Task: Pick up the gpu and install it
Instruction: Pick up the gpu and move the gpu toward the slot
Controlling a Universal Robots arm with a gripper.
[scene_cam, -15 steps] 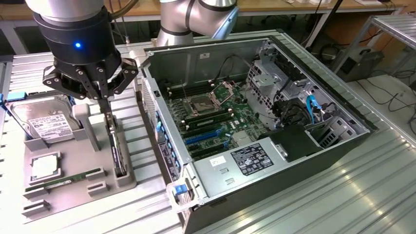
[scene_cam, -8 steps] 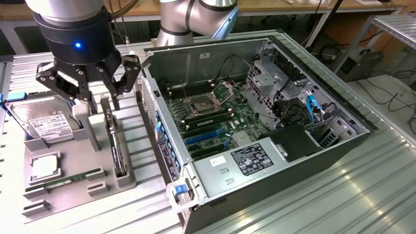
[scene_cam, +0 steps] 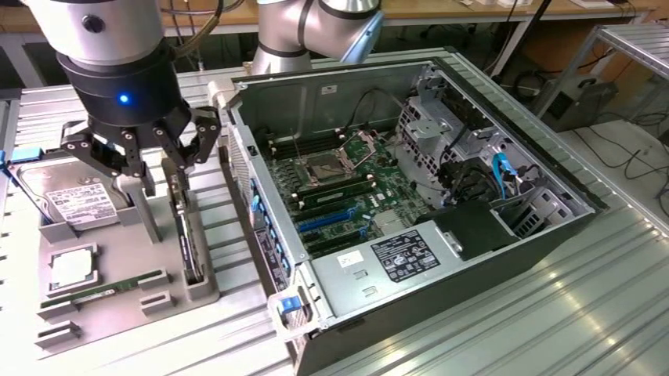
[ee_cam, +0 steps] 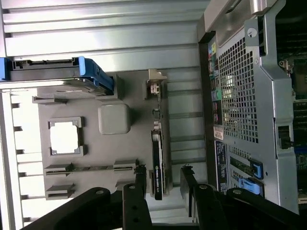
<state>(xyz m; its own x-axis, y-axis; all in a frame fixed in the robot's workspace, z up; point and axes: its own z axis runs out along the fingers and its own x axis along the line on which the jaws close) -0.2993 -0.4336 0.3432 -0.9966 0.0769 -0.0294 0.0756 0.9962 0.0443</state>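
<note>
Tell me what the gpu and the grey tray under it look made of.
The gpu: dark matte edge, probably plastic shroud on circuit board; its pale end bracket looks like metal. The tray: dull grey, likely moulded or printed plastic.

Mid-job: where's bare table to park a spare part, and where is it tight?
Free: the slatted table on the exterior view's right of the computer case. Crowded: the grey tray, holding hard drive, memory stick and gpu under the open gripper; tray-to-case gap is narrow.

A ribbed metal table (scene_cam: 585, 313) carries a grey parts holder (scene_cam: 121, 251) beside an open computer case (scene_cam: 313, 102).
</note>
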